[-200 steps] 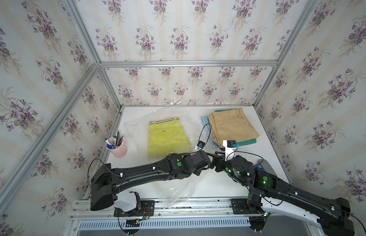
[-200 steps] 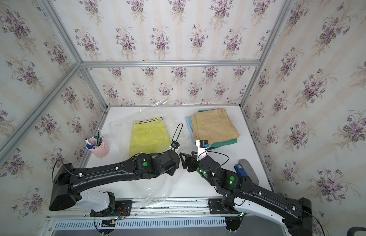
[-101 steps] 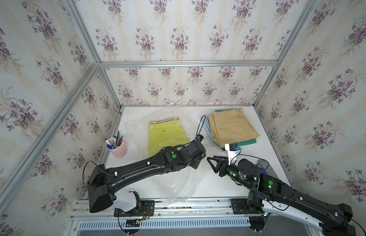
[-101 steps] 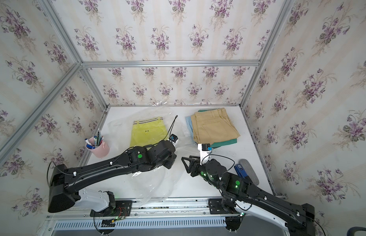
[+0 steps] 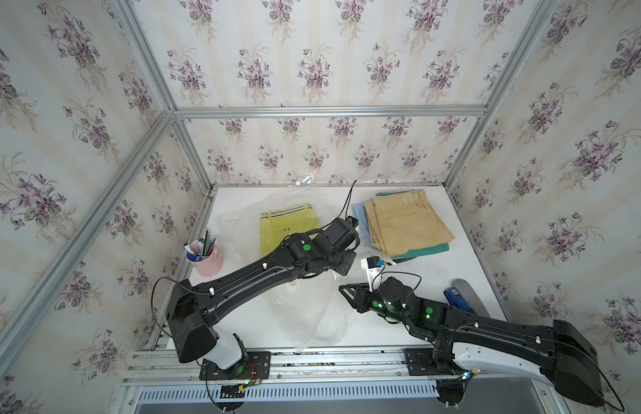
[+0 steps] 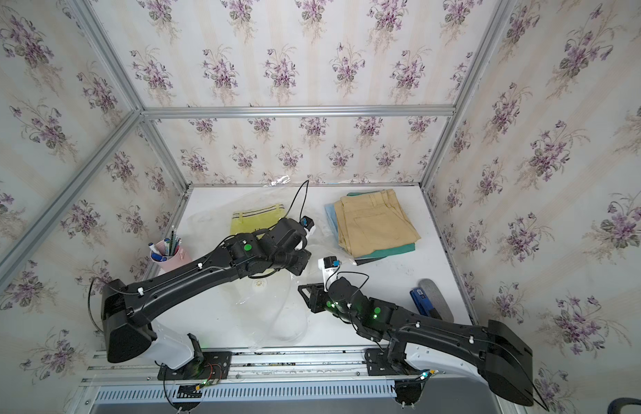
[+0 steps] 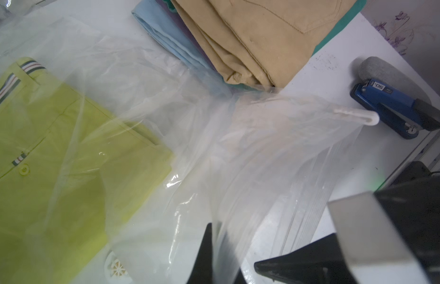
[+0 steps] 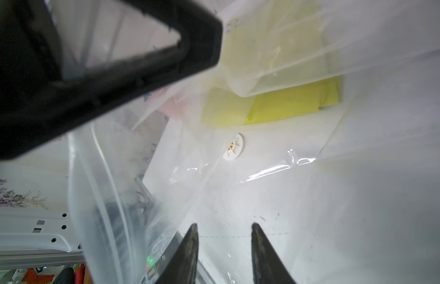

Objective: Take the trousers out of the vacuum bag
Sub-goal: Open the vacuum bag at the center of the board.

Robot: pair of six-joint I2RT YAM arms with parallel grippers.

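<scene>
Fingers first: the left fingers are closed on a pinch of film at the mouth of the vacuum bag and hold it lifted. The right fingers stand narrowly apart with nothing between them, pointing into the opening.

- **Surface:** the white bench is smooth, hard and lightly scuffed.
- **Bag:** clear, thin, crinkly plastic with a ribbed zip edge. It spreads from centre toward 11 o'clock, with the mouth toward 6 o'clock. Judged light, slippery and liable to slide along with its contents.
- **Outside the bag, at 2 o'clock:** the stack of trousers, khaki on top with teal and light blue edges beneath, all soft woven cloth.
- **Inside the bag, at 11 o'clock:** the yellow trousers, folded flat, striped waistband farthest from the mouth. Judged soft, limp and light, and best gripped at the near folded edge.
- **Fitting:** the round white valve sits near that edge.
</scene>
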